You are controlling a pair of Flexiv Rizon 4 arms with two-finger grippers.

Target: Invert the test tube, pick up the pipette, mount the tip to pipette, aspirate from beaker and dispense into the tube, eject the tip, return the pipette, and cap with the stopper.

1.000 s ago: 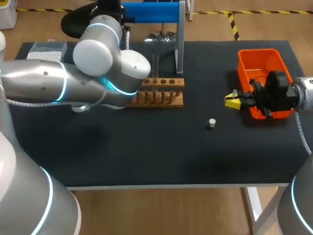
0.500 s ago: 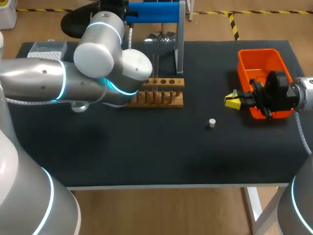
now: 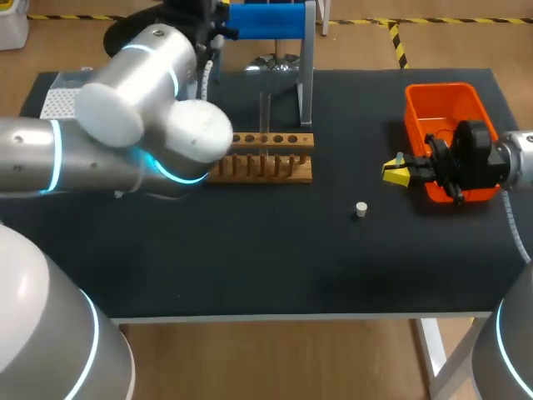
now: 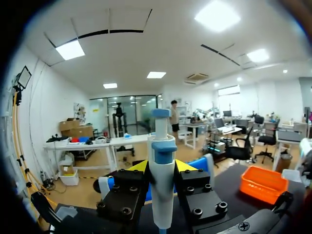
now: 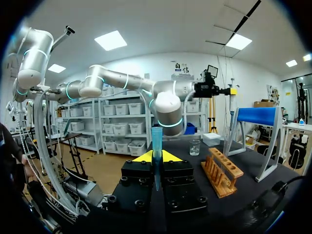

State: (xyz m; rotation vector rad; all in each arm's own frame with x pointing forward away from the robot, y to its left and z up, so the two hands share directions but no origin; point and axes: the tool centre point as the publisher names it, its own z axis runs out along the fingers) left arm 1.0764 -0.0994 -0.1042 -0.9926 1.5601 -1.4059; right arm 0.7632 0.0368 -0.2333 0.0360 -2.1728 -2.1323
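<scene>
A white and blue pipette (image 4: 161,185) stands upright between the fingers of my left gripper (image 4: 161,168), which is shut on it beside the blue pipette stand (image 3: 266,21) at the table's back. My left arm (image 3: 141,108) covers the left part of the table. My right gripper (image 3: 396,173) hovers just left of the orange bin (image 3: 445,108), shut on a blue pipette tip (image 5: 156,146) held upright. The wooden tube rack (image 3: 262,158) sits mid-table. A small white stopper (image 3: 360,209) lies in front of it, to the right. The beaker (image 5: 195,147) stands left of the rack.
A white tip box (image 3: 62,100) sits at the back left, partly hidden by my left arm. The stand's metal legs (image 3: 306,75) rise just behind the rack. Bare black table top (image 3: 275,258) stretches across the front.
My left arm has swung left and toward the front, carrying the pipette along the stand. The right arm and the pipette tip have stayed still.
</scene>
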